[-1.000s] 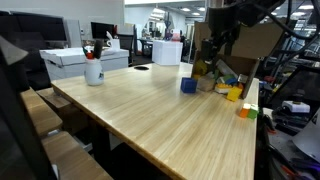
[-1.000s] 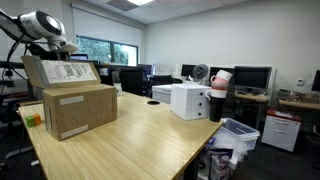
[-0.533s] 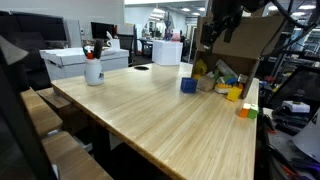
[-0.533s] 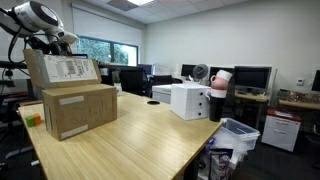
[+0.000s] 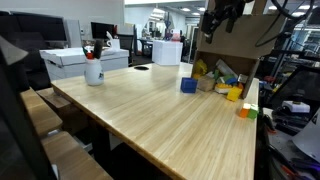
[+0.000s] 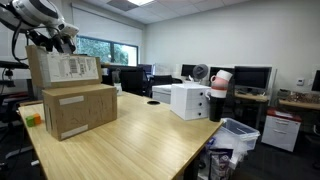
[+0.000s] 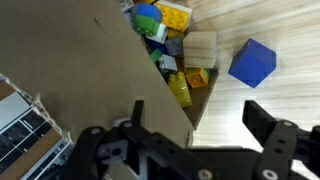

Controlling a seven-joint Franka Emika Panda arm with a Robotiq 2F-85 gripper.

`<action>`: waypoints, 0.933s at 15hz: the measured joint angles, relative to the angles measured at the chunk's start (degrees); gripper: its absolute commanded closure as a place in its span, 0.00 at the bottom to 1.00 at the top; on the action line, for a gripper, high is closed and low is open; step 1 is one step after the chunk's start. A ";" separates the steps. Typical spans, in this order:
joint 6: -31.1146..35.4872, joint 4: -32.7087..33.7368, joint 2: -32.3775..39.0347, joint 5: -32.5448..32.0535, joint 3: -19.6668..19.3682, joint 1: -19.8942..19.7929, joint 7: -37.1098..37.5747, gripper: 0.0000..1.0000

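My gripper [image 7: 200,125] stands open above an open cardboard box [image 6: 75,110]; its fingers [image 7: 268,120] are spread wide. The corner of the raised cardboard flap [image 7: 80,70] reaches in between the jaws, and nothing is gripped. Below, inside the box, lie several coloured toy blocks [image 7: 165,40]. A blue cube [image 7: 252,62] sits on the wooden table just outside the box, also seen as the blue cube [image 5: 188,85]. In both exterior views the gripper [image 5: 220,15] [image 6: 55,35] hovers high over the flap [image 6: 65,68].
A white mug with pens [image 5: 93,70] and a white box [image 5: 80,60] stand at the table's far end. Small green and orange toys [image 5: 240,105] lie near the table's edge. Another white box [image 6: 188,100] sits on the table [image 6: 130,150]; desks and monitors surround it.
The gripper has risen above the box flap over the last second, staying open. The box, the cube and the toys have not moved.
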 measured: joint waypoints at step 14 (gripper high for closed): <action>-0.04 -4.78 0.10 -0.06 -3.67 -5.61 0.85 0.00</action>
